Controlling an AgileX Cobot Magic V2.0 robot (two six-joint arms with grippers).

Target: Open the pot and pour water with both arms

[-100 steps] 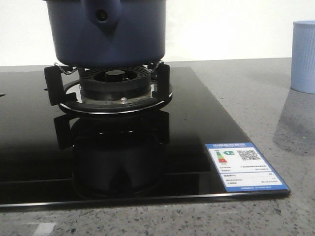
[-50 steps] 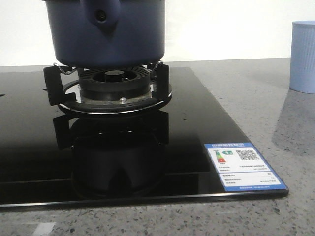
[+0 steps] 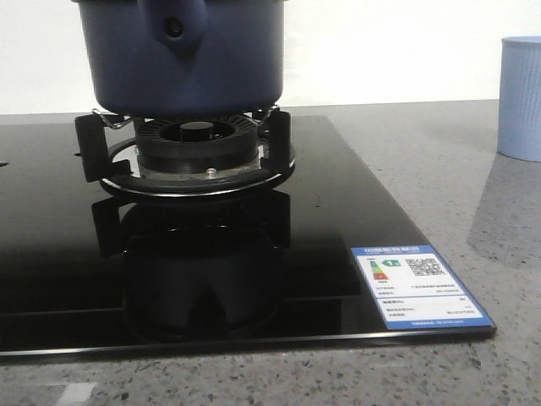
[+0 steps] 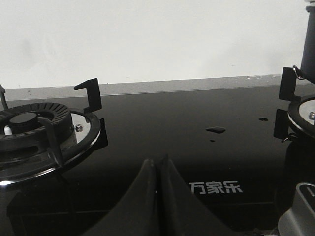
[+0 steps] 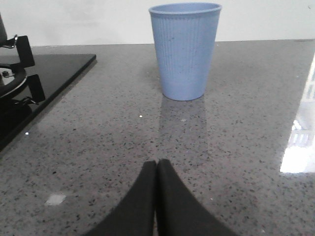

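The dark navy-blue pot [image 3: 186, 59] stands on the burner's black supports [image 3: 194, 144] on the black glass hob [image 3: 51, 245]; its pointed handle bracket with a rivet [image 3: 175, 27] faces me, and its top and lid are out of view. A sliver of its side shows in the left wrist view [image 4: 309, 42]. My left gripper [image 4: 157, 162] is shut and empty, low over the hob between the two burners. My right gripper [image 5: 157, 163] is shut and empty over the grey counter, pointing at the pale blue ribbed cup [image 5: 184, 49], well short of it. Neither gripper shows in the front view.
A second burner [image 4: 34, 128] sits on the hob's other side. Small water drops [image 4: 215, 130] lie on the glass. The cup stands on the speckled counter at the far right [image 3: 521, 95]. A blue-edged energy label [image 3: 421, 286] is stuck on the hob's near right corner.
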